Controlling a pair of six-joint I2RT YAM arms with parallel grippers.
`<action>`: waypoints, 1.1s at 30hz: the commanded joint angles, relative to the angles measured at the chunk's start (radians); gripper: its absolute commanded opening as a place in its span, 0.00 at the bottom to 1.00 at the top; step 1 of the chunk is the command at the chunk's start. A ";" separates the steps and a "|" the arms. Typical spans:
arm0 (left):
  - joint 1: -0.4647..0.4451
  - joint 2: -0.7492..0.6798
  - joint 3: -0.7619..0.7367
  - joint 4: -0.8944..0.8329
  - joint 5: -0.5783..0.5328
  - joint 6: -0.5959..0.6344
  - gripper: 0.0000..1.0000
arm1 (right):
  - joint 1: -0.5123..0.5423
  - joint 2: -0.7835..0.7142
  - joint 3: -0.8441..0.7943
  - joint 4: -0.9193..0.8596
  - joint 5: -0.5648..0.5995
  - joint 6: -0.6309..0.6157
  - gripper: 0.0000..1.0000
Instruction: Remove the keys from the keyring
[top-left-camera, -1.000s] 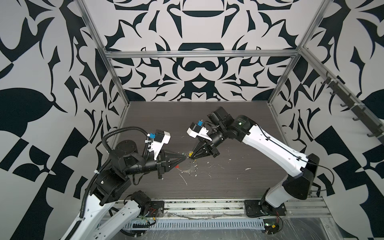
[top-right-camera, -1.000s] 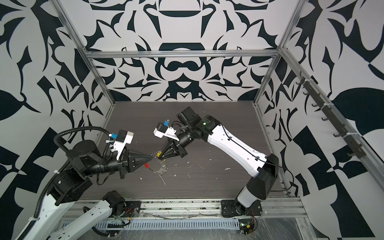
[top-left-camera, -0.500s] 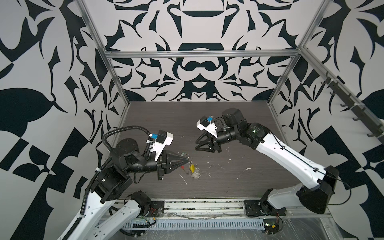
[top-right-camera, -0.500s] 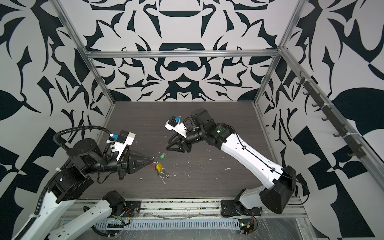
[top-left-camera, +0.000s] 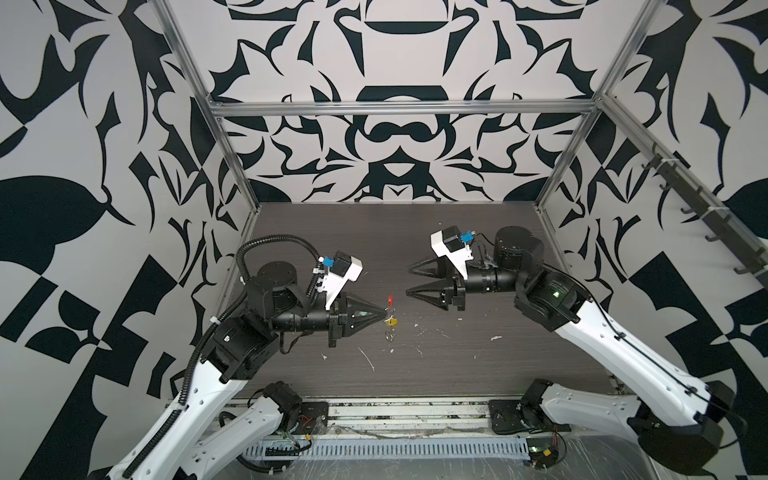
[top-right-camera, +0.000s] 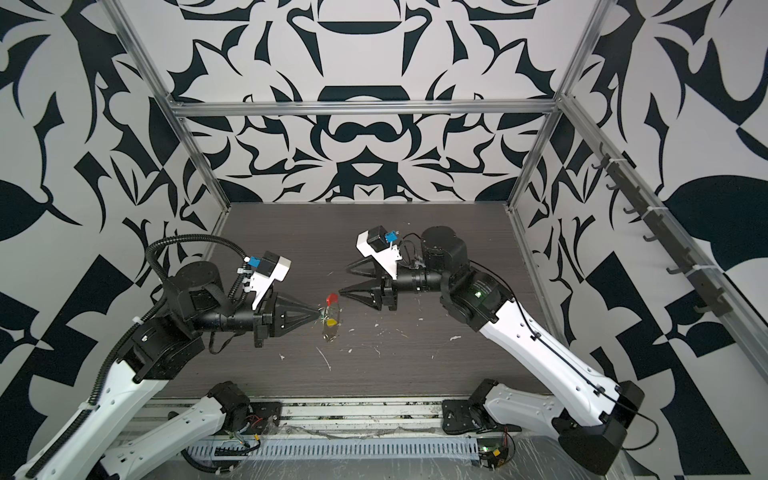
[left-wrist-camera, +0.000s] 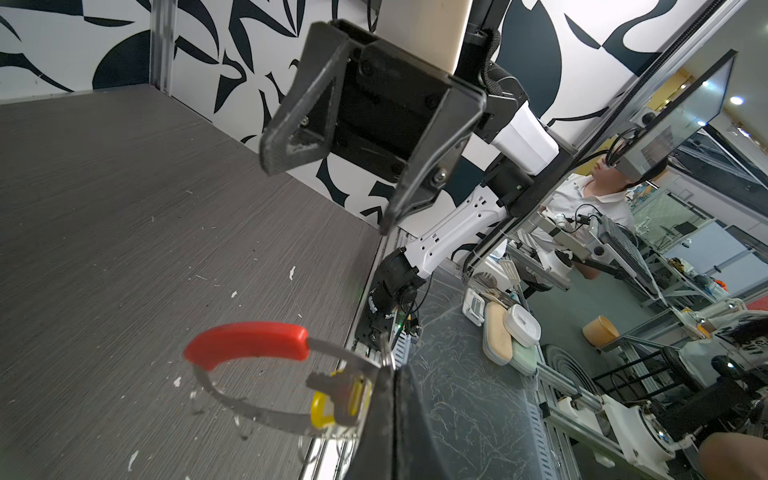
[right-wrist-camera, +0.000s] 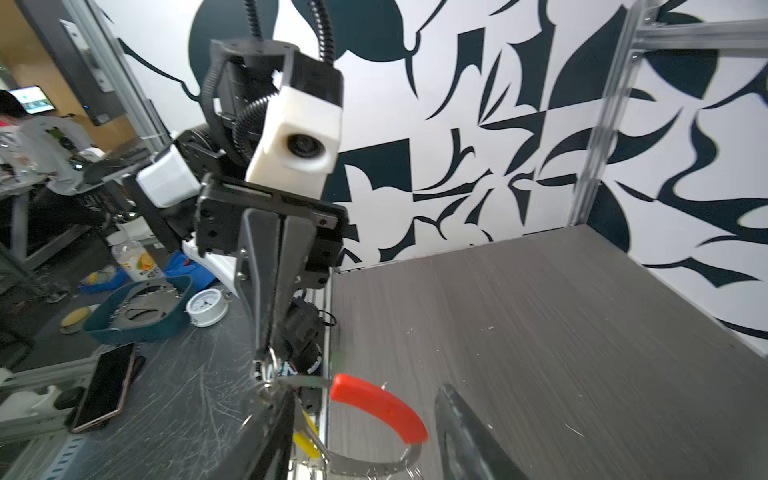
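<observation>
1. Left end effector, jaws pinched shut, grips the keyring by its rim, above the table front-middle.
2. Yellow key hangs on the hoop at the fingertips, and the red sleeve arcs opposite.
3. Right end effector hovers near, jaws spread, holding nothing. Open table stretches toward the back wall.
</observation>
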 joint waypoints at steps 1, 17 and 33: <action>-0.002 -0.001 0.032 0.000 0.004 0.019 0.00 | 0.005 0.039 0.017 0.117 -0.127 0.104 0.58; -0.003 0.007 0.051 -0.029 -0.038 0.020 0.00 | 0.053 0.113 0.021 0.090 -0.219 0.124 0.52; -0.001 0.011 0.055 -0.032 -0.076 0.023 0.00 | 0.066 0.138 0.022 0.048 -0.201 0.091 0.23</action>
